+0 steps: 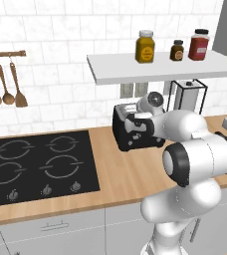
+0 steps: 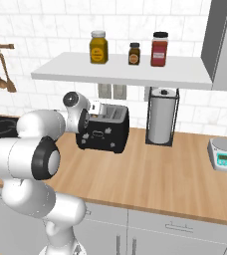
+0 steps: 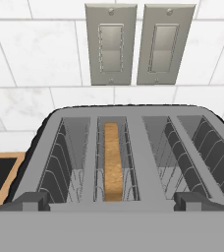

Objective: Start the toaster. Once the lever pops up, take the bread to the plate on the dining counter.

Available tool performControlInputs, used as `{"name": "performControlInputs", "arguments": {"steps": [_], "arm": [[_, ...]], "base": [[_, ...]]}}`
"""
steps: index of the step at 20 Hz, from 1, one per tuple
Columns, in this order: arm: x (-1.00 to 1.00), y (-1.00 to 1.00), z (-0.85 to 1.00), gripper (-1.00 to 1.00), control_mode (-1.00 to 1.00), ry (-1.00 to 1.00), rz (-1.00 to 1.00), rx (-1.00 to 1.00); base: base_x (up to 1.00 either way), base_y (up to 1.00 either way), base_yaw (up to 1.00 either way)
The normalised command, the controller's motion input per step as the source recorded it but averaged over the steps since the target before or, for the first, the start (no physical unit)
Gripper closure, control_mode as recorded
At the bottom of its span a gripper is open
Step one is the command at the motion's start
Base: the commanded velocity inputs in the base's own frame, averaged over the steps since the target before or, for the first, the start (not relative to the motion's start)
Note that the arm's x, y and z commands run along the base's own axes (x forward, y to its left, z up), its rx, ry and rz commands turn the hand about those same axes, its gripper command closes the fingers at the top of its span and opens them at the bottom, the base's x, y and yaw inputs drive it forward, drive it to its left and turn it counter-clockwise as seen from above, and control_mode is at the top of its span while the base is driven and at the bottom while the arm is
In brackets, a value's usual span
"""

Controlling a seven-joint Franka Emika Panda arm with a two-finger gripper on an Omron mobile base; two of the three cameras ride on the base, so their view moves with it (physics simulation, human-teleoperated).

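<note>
Wood worktop [image 2: 150,172] carries toaster [image 2: 103,130]; hand view reveals bread [image 3: 113,161] in second slot, 12 o'clock of spread gripper [image 3: 113,201].

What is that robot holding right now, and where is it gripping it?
Nothing. The gripper is open above the toaster, and the bread sits untouched in its second slot from the left.

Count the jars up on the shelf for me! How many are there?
3, all in a row on the white shelf above the toaster: a yellow jar on the left, a small dark jar in the middle, and a red jar on the right.
</note>
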Motion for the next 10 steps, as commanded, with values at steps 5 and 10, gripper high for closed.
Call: {"name": "performControlInputs", "arguments": {"steps": [5, 10], "arm": [[0.00, 0.00, 0.00, -1.00, -1.00, 0.00, 0.00, 0.00], [0.00, 0.00, 0.00, -1.00, -1.00, 0.00, 0.00, 0.00]], "base": [[0.00, 0.00, 0.00], [0.00, 0.00, 0.00]]}}
